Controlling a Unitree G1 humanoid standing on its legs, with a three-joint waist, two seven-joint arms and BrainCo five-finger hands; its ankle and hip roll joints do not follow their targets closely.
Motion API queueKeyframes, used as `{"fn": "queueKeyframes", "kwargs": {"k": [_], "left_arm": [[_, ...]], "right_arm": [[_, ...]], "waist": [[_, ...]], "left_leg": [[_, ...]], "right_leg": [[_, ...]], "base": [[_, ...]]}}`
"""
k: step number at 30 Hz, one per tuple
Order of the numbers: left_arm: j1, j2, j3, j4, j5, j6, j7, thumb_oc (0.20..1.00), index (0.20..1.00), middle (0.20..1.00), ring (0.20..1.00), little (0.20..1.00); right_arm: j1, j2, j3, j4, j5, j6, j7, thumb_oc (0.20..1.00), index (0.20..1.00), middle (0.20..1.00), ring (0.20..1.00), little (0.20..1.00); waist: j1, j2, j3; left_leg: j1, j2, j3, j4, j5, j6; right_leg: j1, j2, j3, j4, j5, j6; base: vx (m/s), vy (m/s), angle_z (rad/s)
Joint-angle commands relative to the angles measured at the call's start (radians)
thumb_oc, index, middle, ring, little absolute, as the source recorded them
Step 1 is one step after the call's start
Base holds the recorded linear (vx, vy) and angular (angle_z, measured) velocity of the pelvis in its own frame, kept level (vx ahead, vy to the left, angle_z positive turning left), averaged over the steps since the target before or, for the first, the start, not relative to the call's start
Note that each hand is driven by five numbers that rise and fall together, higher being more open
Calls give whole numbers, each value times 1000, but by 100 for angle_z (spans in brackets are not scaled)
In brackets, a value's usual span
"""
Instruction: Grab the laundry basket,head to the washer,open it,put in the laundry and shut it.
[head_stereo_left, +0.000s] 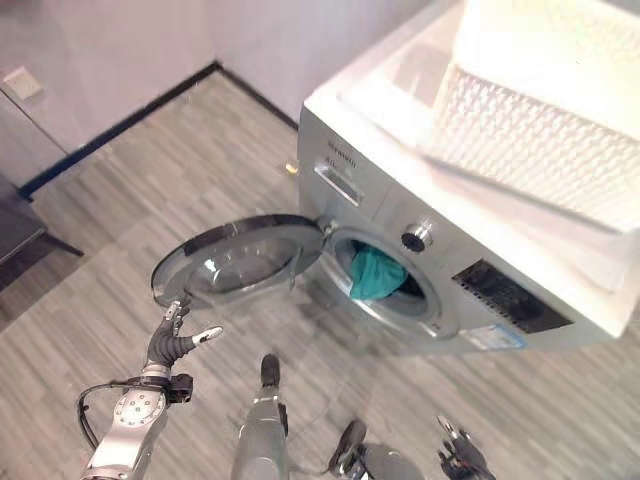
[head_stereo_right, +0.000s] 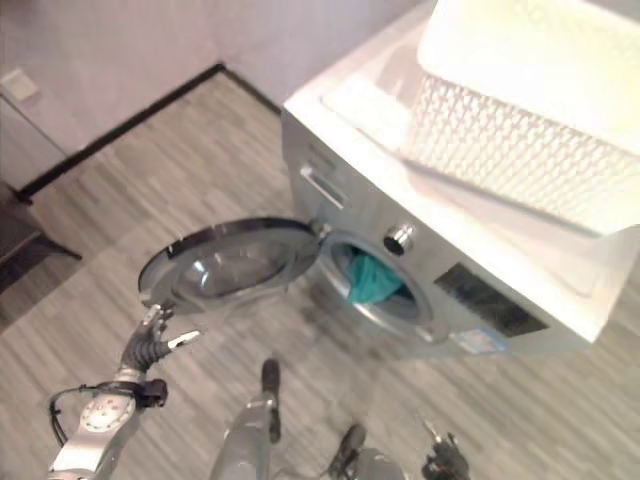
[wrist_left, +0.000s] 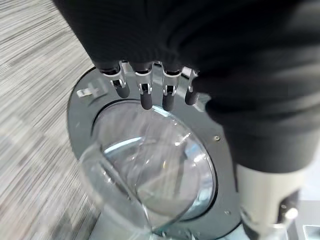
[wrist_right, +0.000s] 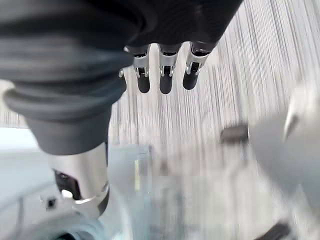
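The silver washer (head_stereo_left: 470, 300) stands with its round door (head_stereo_left: 240, 262) swung wide open to the left. Teal laundry (head_stereo_left: 375, 275) hangs in the drum's mouth, partly over the lip. The white laundry basket (head_stereo_left: 540, 130) rests on top of the washer. My left hand (head_stereo_left: 178, 340) is just below the door's outer rim, open, holding nothing; in the left wrist view its fingers (wrist_left: 145, 92) hover over the door's glass bowl (wrist_left: 150, 165). My right hand (head_stereo_left: 455, 450) hangs low near the washer's front, fingers (wrist_right: 165, 75) relaxed over the floor.
Grey plank floor (head_stereo_left: 200, 150) spreads in front of and left of the washer. A dark baseboard (head_stereo_left: 120, 128) runs along the wall, which carries a socket (head_stereo_left: 22, 82). A dark piece of furniture (head_stereo_left: 20, 225) sits at the far left.
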Motion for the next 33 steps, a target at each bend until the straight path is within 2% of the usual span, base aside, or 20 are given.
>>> {"fn": "queueKeyframes", "kwargs": {"k": [1, 2, 3, 4, 6, 7, 8, 9, 10, 11, 14, 16, 18, 21, 22, 23, 24, 26, 29, 33], "left_arm": [[-27, 3, 45, -49, 165, 17, 56, 1000, 1000, 1000, 1000, 1000], [-48, 9, 61, -48, 222, 34, 83, 1000, 1000, 1000, 1000, 1000], [-63, 16, 80, -43, 260, 47, 96, 1000, 1000, 1000, 1000, 1000], [-84, 23, 98, -18, 293, 53, 128, 1000, 1000, 1000, 1000, 1000], [-114, 24, 127, 1, 302, 60, 161, 1000, 1000, 1000, 1000, 1000], [-117, 32, 145, 4, 294, 62, 168, 1000, 1000, 1000, 1000, 1000], [-124, 62, 183, 15, 305, 57, 179, 1000, 1000, 1000, 1000, 1000], [-123, 64, 184, 16, 304, 55, 179, 1000, 1000, 1000, 1000, 1000], [-130, 100, 196, 30, 311, 51, 169, 1000, 1000, 1000, 1000, 1000], [-129, 115, 203, 38, 310, 54, 159, 1000, 1000, 1000, 1000, 1000], [-145, 201, 209, 98, 282, 60, 109, 1000, 1000, 1000, 1000, 1000], [-176, 290, 206, 212, 206, 75, 63, 1000, 1000, 1000, 1000, 1000], [-196, 333, 187, 288, 161, 88, 17, 1000, 1000, 1000, 1000, 1000], [-250, 368, 151, 399, 97, 100, -29, 1000, 1000, 1000, 1000, 1000], [-332, 411, 94, 558, 68, 118, -72, 1000, 1000, 1000, 1000, 1000], [-337, 412, 90, 561, 67, 116, -71, 1000, 1000, 1000, 1000, 1000], [-432, 439, 26, 704, 54, 126, -113, 1000, 1000, 1000, 1000, 1000], [-438, 439, 21, 707, 54, 125, -113, 1000, 1000, 1000, 1000, 1000], [-692, 473, -162, 922, 73, 125, -164, 1000, 1000, 1000, 1000, 1000], [-802, 462, -234, 991, 99, 129, -160, 1000, 1000, 1000, 1000, 1000]], "right_arm": [[-33, -32, -10, -49, -138, 9, -17, 1000, 1000, 1000, 1000, 1000], [-45, -38, -8, -39, -162, 14, -23, 1000, 1000, 1000, 1000, 1000], [-58, -42, -7, -36, -174, 20, -27, 1000, 1000, 1000, 1000, 1000], [-74, -46, -2, -26, -168, 23, -25, 1000, 1000, 1000, 1000, 1000], [-96, -44, 10, -9, -168, 27, -24, 1000, 1000, 1000, 1000, 1000], [-102, -46, 21, -8, -178, 32, -15, 1000, 1000, 1000, 1000, 1000], [-97, -49, 59, -20, -219, 42, 18, 1000, 1000, 1000, 1000, 1000], [-96, -48, 60, -21, -219, 42, 18, 1000, 1000, 1000, 1000, 1000], [-86, -54, 67, -30, -223, 46, 33, 1000, 1000, 1000, 1000, 1000], [-77, -56, 67, -34, -226, 48, 41, 1000, 1000, 1000, 1000, 1000], [-30, -67, 44, -57, -237, 60, 64, 1000, 1000, 1000, 1000, 1000], [-16, -67, 28, -37, -250, 78, 78, 1000, 1000, 1000, 1000, 1000], [-13, -60, 17, -13, -253, 92, 86, 1000, 1000, 1000, 1000, 1000], [-21, -58, 26, 5, -270, 104, 93, 1000, 1000, 1000, 1000, 1000], [-29, -53, 45, 14, -275, 109, 96, 1000, 1000, 1000, 1000, 1000], [-30, -52, 44, 14, -275, 109, 96, 1000, 1000, 1000, 1000, 1000], [-39, -51, 65, 36, -282, 109, 107, 1000, 1000, 1000, 1000, 1000], [-39, -50, 63, 36, -282, 109, 107, 1000, 1000, 1000, 1000, 1000], [-56, -53, 124, 43, -275, 98, 115, 1000, 1000, 1000, 1000, 1000], [-62, -52, 146, 34, -251, 89, 115, 1000, 1000, 1000, 1000, 1000]], "waist": [[-4, 47, 8], [-5, 49, 10], [-5, 48, 9], [3, 47, 14], [16, 37, 22], [16, 33, 24], [5, 22, 10], [6, 21, 11], [-1, 31, -3], [-4, 37, -13], [-36, 70, -44], [-60, 94, -69], [-72, 104, -82], [-81, 108, -81], [-95, 108, -79], [-93, 108, -81], [-105, 102, -77], [-103, 103, -80], [-121, 75, -51], [-125, 48, -27]], "left_leg": [[-31, -16, 46, -52, 105, -38], [-29, -3, 30, -52, 141, -60], [-18, 8, 11, -56, 137, -64], [-20, 21, -39, -39, 158, -79], [-13, 30, -175, -17, 145, -80], [-2, 38, -232, -22, 119, -72], [39, 83, -274, -14, 75, -65], [42, 84, -272, -13, 72, -65], [74, 103, -249, -29, 61, -50], [93, 108, -241, -41, 60, -50], [160, 126, -163, -68, 56, -66], [228, 106, -129, -96, 23, -70], [273, 88, -103, -133, 5, -67], [300, 74, -84, -159, -8, -61], [310, 66, -64, -167, -18, -56], [307, 67, -65, -168, -16, -55], [315, 60, -54, -174, -28, -52], [310, 60, -54, -174, -27, -51], [295, 56, -49, -174, -36, -46], [276, 59, -52, -169, -35, -44]], "right_leg": [[26, 77, 24, 21, -163, -98], [39, 86, 31, 11, -164, -103], [46, 88, 42, 5, -160, -102], [50, 87, 60, 1, -157, -100], [58, 68, 98, -16, -136, -89], [61, 64, 119, -25, -127, -81], [66, 52, 156, -36, -100, -59], [68, 52, 159, -37, -99, -59], [60, 44, 156, -39, -65, -43], [68, 44, 164, -47, -59, -38], [102, 24, 180, -49, -52, -23], [127, -7, 192, -58, -29, 3], [132, -27, 201, -65, -8, 24], [130, -43, 217, -67, 7, 38], [124, -53, 227, -75, 28, 51], [121, -52, 226, -77, 31, 51], [121, -58, 231, -89, 42, 63], [117, -57, 230, -91, 45, 63], [100, -66, 228, -94, 59, 73], [82, -65, 225, -94, 68, 75]], "base": [[-44, 5, -3], [-64, 23, -4], [-94, 57, -7], [-86, 95, -10], [-61, 100, -43], [-7, 121, -94], [10, 86, -96], [-19, 165, -108], [-10, 143, -65], [42, 209, -40], [147, 207, -9], [157, 245, -13], [120, 202, -43], [58, 171, -29], [16, 141, -24], [13, 147, -18], [2, 62, -16], [-8, 52, -10], [-48, 36, -3], [-69, -12, 1]]}}
